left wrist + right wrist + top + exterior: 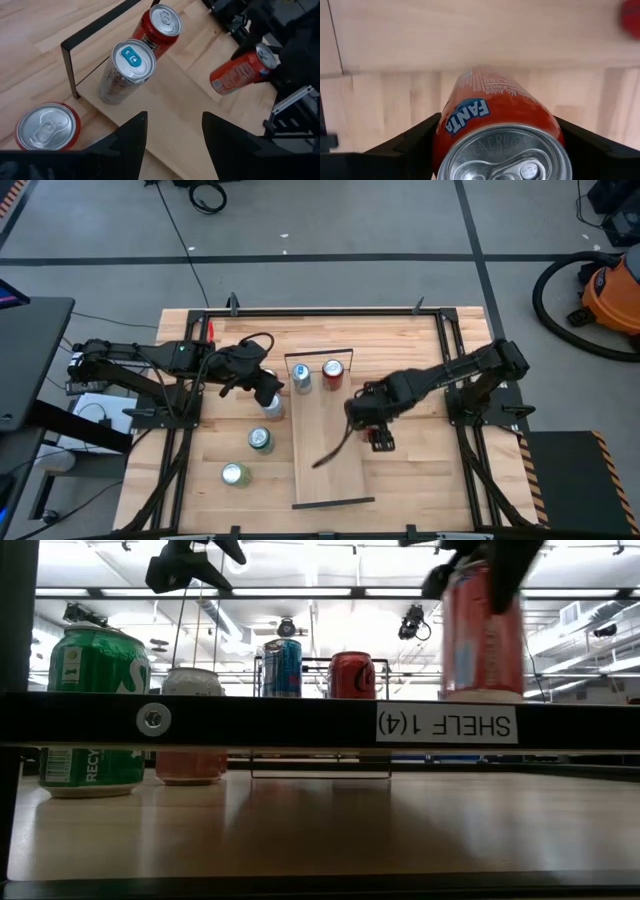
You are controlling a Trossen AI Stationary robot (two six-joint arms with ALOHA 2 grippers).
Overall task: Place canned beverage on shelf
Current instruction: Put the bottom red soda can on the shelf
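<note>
Nearest the front edge of the tabletop point(420, 480), two loose cans are standing left of the shelf point(330, 475): a pale-topped can point(235, 474) closest to the front and a green can point(261, 440) just behind it. We are not treating these as the job in hand.

Mid-table, the right gripper point(372, 420) is clamping an orange Fanta can point(500, 135), one finger on each side of its body. The can is hanging clear of the wood at the shelf's right long edge, upright in the low view point(483, 630). We are judging this as the carry step: can picked, not yet set down.

Across the shelf, the left gripper point(172, 135) is hovering with its fingers spread and nothing between them, above a red-rimmed can point(47, 127) that is standing just off the shelf's left long edge.

Farther back, a blue-tabbed silver can point(127, 67) and a red can point(160, 27) are standing side by side on the shelf, close to its rear wire rail point(85, 45).

Next move, as we are reading it: shift the Fanta can inward over bare board in front of those two, keep it plumb, lower until the base sits flat, then release.
</note>
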